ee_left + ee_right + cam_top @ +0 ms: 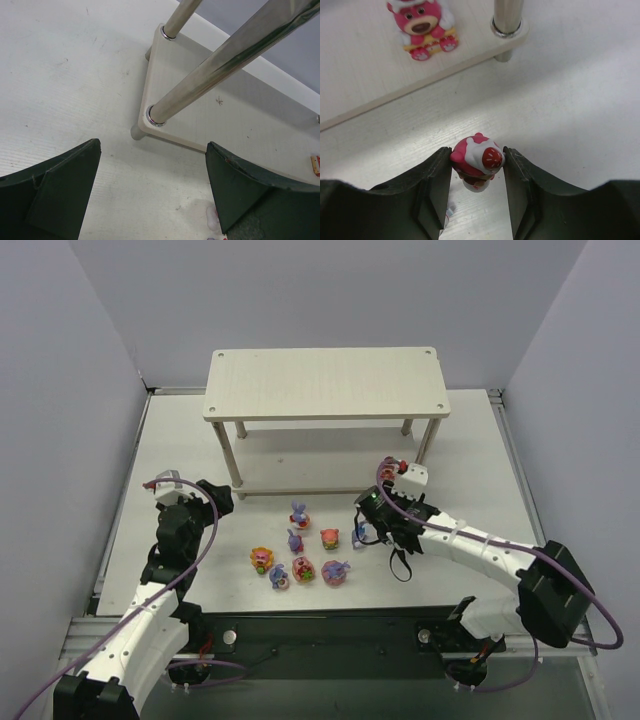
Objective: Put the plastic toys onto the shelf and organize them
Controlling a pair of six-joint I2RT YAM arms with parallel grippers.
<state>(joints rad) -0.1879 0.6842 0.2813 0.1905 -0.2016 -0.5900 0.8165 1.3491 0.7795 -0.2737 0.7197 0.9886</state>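
My right gripper [477, 151] is shut on a pink round toy with a white top and a strawberry [479, 161] and holds it just above the table, in front of the shelf's lower tier [365, 80]. A pink bear toy [421, 25] stands on that tier next to the right front leg [507, 15]. In the top view the shelf [325, 385] stands at the back and its top is bare. The right gripper [400, 472] is by the right front leg. Several toys [300, 545], purple bunnies and red and orange round ones, stand on the table. My left gripper [218, 496] is open and empty.
In the left wrist view the left gripper [153, 145] faces the lower tier's left front corner [160, 75] and two shiny legs [210, 70]. A pale blurred toy [212, 218] lies by its right finger. Grey walls close in both sides.
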